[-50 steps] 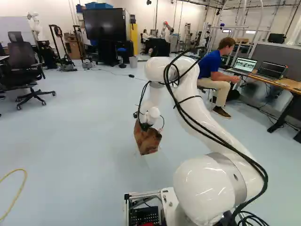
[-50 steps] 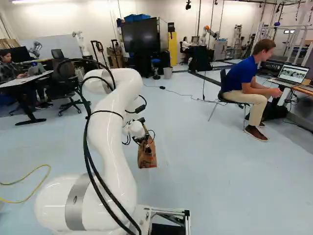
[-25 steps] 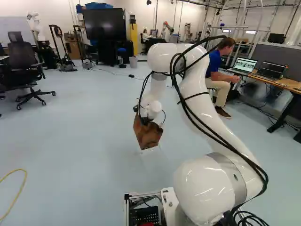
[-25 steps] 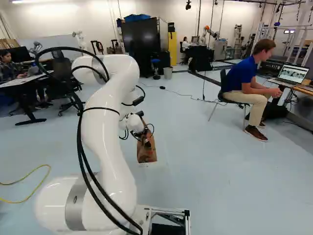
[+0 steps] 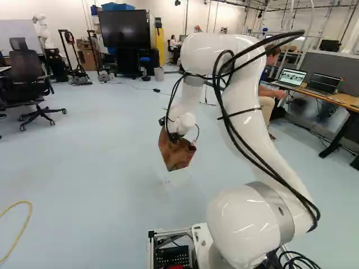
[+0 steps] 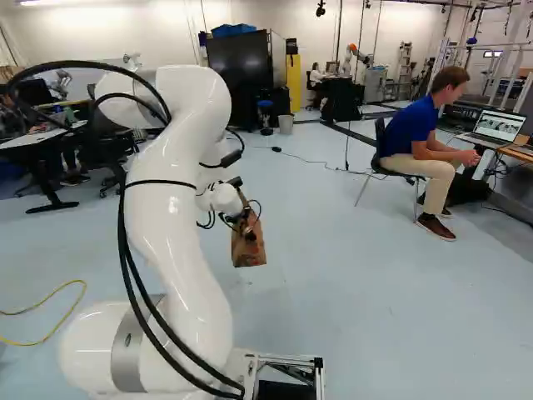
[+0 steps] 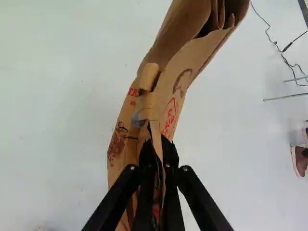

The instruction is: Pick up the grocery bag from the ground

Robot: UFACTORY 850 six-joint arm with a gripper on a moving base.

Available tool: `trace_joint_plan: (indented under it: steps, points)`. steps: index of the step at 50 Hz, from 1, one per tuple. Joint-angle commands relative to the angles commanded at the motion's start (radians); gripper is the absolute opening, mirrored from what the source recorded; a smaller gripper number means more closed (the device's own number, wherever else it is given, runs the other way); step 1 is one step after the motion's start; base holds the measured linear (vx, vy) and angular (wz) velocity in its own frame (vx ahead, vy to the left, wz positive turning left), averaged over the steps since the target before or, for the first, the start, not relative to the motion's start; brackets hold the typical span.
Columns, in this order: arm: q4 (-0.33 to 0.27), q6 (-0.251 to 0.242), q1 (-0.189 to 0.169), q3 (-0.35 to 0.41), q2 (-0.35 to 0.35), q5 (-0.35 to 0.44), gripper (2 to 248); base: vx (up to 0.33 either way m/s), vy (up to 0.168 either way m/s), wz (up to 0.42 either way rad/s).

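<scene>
In the left base view my gripper (image 5: 175, 137) is at the top of the brown paper grocery bag (image 5: 177, 153), which hangs tilted above the floor. The right base view shows the same bag (image 6: 248, 245) off the ground below the wrist. Seen from the wrist, the gripper (image 7: 158, 144) is shut on the bag's paper edge and handle, pinched between both fingers. The bag (image 7: 168, 91) stretches ahead from the fingertips, with red print on its side and folded paper at its far end. The orange pads are hidden.
A seated person (image 6: 429, 146) is to the right, near a desk with laptops (image 5: 322, 84). An office chair (image 5: 28, 84) stands at the left of the left base view. A yellow hose (image 5: 22, 224) lies on the floor. Another robot (image 5: 40, 28) is far back.
The arm has risen, and the bag has come up with the gripper, farther above the floor. The base has not moved, and the grip stays the same.
</scene>
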Motion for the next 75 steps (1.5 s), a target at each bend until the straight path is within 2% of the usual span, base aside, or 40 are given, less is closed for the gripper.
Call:
trace_joint_plan:
  steps: [27,55,75]
  points:
    - [0.000,0.000,0.000,0.078,0.163,0.000,22,0.000,0.000,0.000]
    - [0.000,0.007,-0.002,0.097,0.191,0.008,22,0.000,0.000,0.000]
    - [0.000,0.039,-0.012,0.152,0.249,0.041,22,0.000,0.000,0.000]
